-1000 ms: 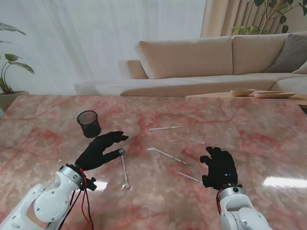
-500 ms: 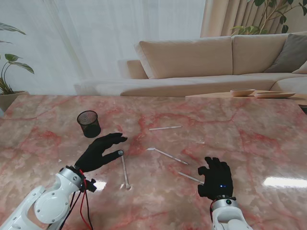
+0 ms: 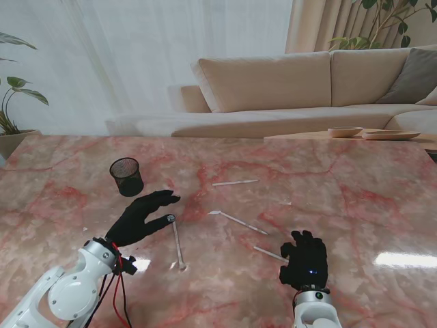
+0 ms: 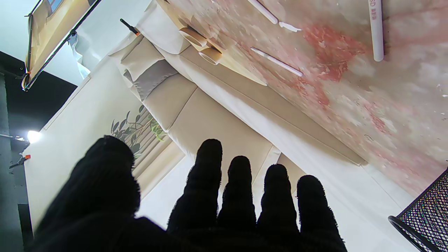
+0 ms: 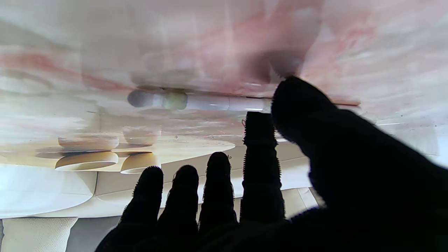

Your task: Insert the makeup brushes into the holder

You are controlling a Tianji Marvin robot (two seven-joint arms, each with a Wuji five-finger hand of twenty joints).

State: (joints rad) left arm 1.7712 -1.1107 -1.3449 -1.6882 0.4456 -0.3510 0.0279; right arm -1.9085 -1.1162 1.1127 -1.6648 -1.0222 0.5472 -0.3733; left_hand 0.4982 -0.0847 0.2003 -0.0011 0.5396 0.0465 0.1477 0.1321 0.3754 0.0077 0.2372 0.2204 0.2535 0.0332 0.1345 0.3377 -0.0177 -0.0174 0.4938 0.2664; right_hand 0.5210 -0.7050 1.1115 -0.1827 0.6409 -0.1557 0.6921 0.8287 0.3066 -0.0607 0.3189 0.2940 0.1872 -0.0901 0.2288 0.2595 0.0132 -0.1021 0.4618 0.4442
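The right hand (image 3: 305, 261), fingers (image 5: 260, 164) spread and holding nothing, hovers low right of centre, its thumb just touching the nearest makeup brush (image 3: 270, 253). A flat, thin handle could roll or skid away under the pinch. The left hand (image 3: 141, 214) is open too, near the mesh holder (image 3: 126, 176) at upper left. Since the earlier frame, the right hand has drawn nearer to me.

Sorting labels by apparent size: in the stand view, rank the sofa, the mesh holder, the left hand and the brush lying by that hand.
1. sofa
2. left hand
3. mesh holder, though it sits farther from me
4. brush, long but very thin
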